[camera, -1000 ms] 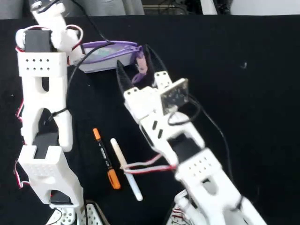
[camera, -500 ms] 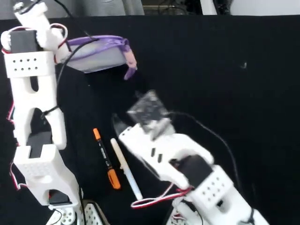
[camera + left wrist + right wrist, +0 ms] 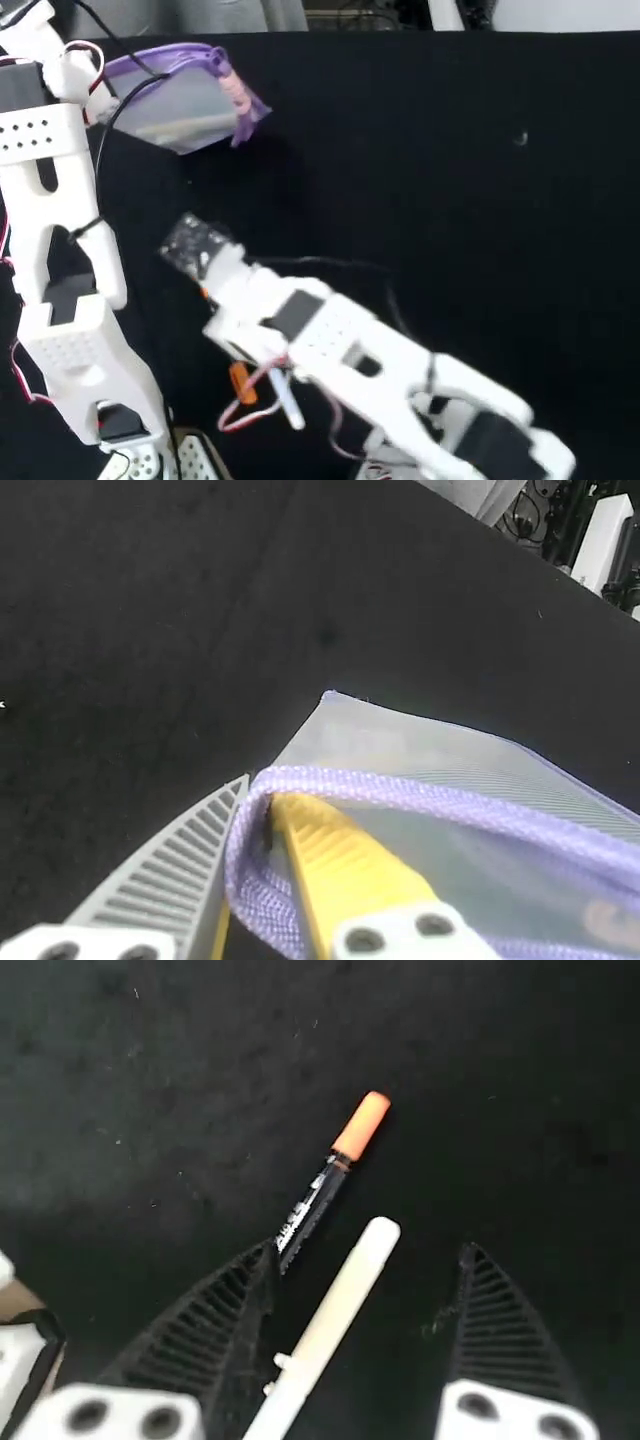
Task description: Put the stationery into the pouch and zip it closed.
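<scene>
Left claw (image 3: 258, 795) is clamped on the pouch (image 3: 185, 105) rim at the surface's (image 3: 450, 200) far left; nearer the middle, right claw (image 3: 367, 1250) hangs jaws apart over the white pen (image 3: 335, 1310), its length running between them; orange marker (image 3: 320, 1195) just beside.

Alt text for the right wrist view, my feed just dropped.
The right gripper, open, straddles a white pen lying on the black table. An orange-capped marker lies alongside the pen, its near end by one fingertip.

high camera looks down on table (image 3: 480, 200), left wrist close over pouch (image 3: 450, 770)
</scene>
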{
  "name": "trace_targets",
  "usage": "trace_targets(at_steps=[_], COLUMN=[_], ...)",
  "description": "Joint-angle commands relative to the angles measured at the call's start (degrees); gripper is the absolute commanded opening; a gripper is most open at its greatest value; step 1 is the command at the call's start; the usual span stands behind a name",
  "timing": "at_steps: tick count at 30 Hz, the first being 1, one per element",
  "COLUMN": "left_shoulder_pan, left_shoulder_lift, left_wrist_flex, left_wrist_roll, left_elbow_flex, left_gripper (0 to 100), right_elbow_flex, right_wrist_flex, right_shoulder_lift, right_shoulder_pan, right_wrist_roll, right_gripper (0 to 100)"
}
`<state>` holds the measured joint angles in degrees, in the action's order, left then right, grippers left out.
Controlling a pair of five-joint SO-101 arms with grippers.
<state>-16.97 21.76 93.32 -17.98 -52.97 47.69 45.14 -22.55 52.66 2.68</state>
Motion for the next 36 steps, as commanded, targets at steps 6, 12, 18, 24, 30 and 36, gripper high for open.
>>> trace_targets(at_steps=[6, 12, 18, 24, 30, 36], left_shoulder_pan=[-1.1, -1.1, -1.1, -1.0, -1.0, -1.0], left_shoulder_lift=[1.3, 1.3, 1.3, 1.1, 1.1, 1.3], left_wrist_flex=[-0.7, -0.7, -0.7, -0.7, -0.7, -0.7], left_wrist_roll=[0.5, 0.5, 0.5, 0.5, 0.5, 0.5], left_elbow_flex=[-1.9, -2.0, -1.9, -1.9, -1.6, -1.6], left_gripper=[3, 3, 3, 3, 3, 3], right_elbow_flex=[-13.5, -21.1, -29.9, -40.0, -49.8, -55.2], right_wrist_flex=[2.6, 9.5, 16.0, 23.3, 31.6, 37.4], right_shoulder_lift=[19.3, 25.9, 34.0, 42.4, 50.7, 57.2], right_shoulder_pan=[0.6, 0.4, -2.5, -2.5, -2.7, -7.2], right_wrist_roll=[-2.5, -2.5, -2.5, -2.5, -2.5, -2.1], right_gripper=[25.4, 25.4, 25.4, 25.4, 14.5, 4.7])
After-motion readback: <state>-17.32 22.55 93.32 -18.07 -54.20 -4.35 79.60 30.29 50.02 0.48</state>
